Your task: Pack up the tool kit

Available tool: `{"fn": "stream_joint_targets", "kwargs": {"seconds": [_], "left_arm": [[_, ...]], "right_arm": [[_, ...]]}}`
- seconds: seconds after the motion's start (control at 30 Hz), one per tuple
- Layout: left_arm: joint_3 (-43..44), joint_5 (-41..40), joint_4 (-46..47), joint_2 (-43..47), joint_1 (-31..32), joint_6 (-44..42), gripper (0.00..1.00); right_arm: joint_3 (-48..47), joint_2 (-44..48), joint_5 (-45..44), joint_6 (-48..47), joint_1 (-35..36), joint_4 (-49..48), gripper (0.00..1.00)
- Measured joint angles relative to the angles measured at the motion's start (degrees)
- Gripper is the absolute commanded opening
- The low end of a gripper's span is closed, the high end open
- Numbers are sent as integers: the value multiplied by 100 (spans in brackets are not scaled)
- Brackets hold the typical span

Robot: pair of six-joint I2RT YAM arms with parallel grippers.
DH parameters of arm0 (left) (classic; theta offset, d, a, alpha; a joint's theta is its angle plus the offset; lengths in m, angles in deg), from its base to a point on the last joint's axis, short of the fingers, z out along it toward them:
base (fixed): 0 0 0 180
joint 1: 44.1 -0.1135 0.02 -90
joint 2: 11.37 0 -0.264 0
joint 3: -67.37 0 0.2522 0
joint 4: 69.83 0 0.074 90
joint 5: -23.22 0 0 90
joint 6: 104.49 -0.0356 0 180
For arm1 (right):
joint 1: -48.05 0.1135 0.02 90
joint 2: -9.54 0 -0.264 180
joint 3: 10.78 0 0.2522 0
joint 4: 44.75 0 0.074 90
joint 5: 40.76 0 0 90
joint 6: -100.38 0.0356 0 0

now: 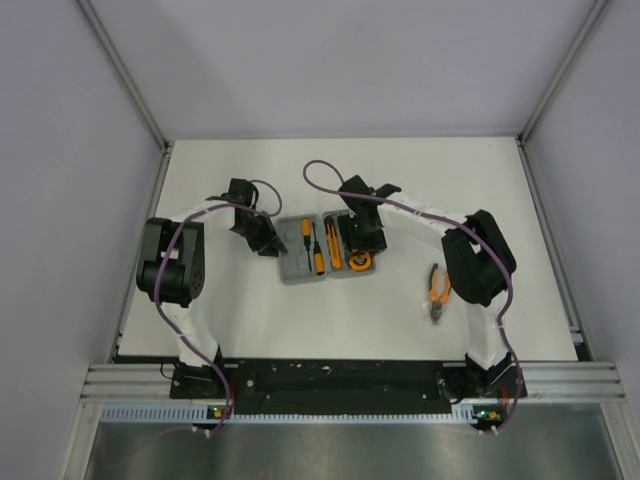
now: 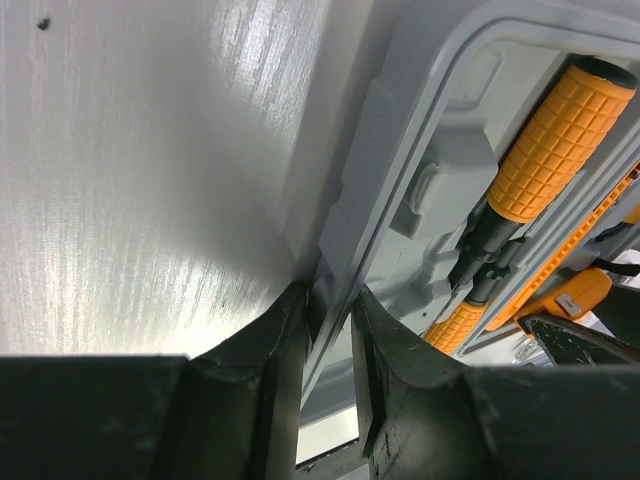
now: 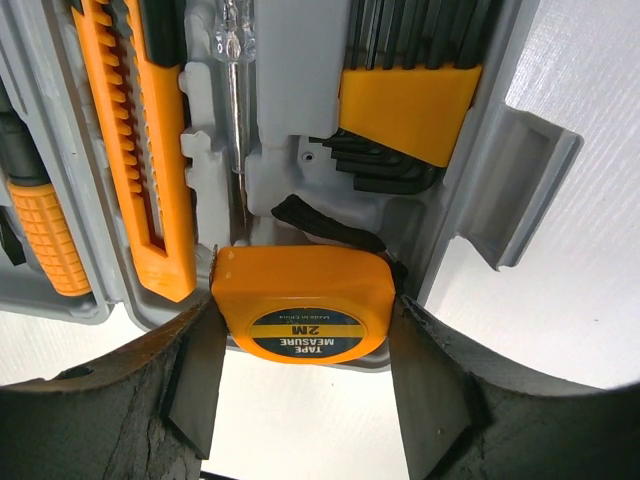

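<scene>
The grey case (image 1: pixel 293 272) lies open on the white table (image 1: pixel 250 320), in the middle, between the two arms. Its left edge is pinched by the left gripper (image 2: pixel 328 305). The jaws are almost together, with the thin rim of the case caught between them, so the case is likely kept from sliding.

Inside the case, an orange screwdriver (image 2: pixel 560 130), an orange cutter knife (image 3: pixel 140 150) and a row of black hex keys (image 3: pixel 410 100) are seen in their slots.

The orange tape measure (image 3: pixel 300 285) is held by the right gripper (image 3: pixel 305 300). The jaws are spread wide, and one pad is pressed on each side of it. It is placed at the near edge of the right half of the case, and it lies just inside that edge. Its pocket seems to lie just past it, deeper in the case — so a small push away from the arms and down is probably needed to seat it.

The pliers (image 1: pixel 437 290) are not packed yet. They are left on the table, to the right of the case and apart from it, close beside the right arm. Their long side runs from near to far. The right arm is much nearer to them, so they are best picked up by that arm once the tape measure is let go.
</scene>
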Motion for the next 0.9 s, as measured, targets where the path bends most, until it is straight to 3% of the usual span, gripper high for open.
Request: {"fn": "stream_joint_targets", "kwargs": {"seconds": [0.17, 0.53, 0.67, 0.9], "left_arm": [[0, 44, 2, -17, 2, 2, 28], [0, 111, 2, -35, 4, 2, 28], [0, 109, 0, -35, 4, 0, 28], [0, 111, 2, -35, 4, 0, 28]], "right_arm": [[-83, -28, -179, 26, 48, 146, 56], [-289, -42, -533, 72, 83, 514, 75], [-330, -42, -549, 66, 85, 551, 75], [-420, -42, -612, 0, 101, 616, 63]]}}
